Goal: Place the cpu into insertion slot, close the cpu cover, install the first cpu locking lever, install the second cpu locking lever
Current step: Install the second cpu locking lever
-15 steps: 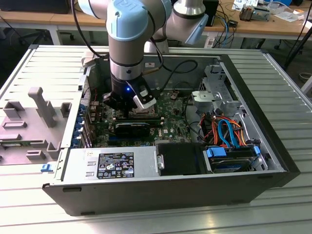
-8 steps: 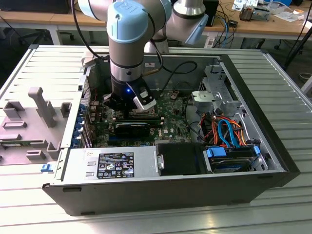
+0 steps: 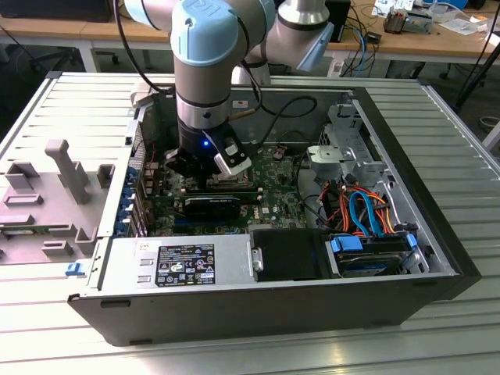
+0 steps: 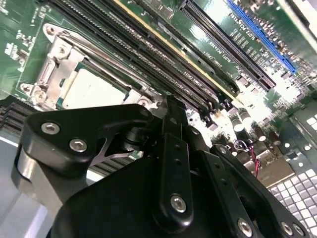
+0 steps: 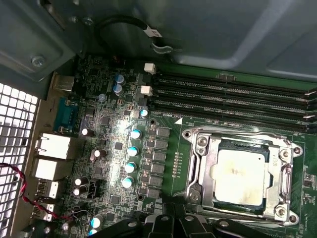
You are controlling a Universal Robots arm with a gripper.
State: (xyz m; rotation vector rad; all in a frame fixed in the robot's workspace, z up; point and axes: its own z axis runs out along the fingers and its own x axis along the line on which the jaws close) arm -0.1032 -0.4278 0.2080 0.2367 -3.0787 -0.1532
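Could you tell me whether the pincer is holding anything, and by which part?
Cannot be told: the pincer sits beside the cpu, already seated under the cpu cover.

No text legible at this moment. The black-and-white label [image 3: 186, 264] on the grey power supply [image 3: 234, 262], exterior view, carries rows of print and small marks, none resolvable. White silkscreen lettering [image 4: 241, 30] on the green motherboard [image 4: 20, 39] beside the memory slots [image 4: 148, 54] in the second wrist view gives no readable characters. Nor do the white tag [image 5: 153, 32] on the black cable [image 5: 106, 25] or the dull top of the cpu [image 5: 240, 176] in the first wrist view.
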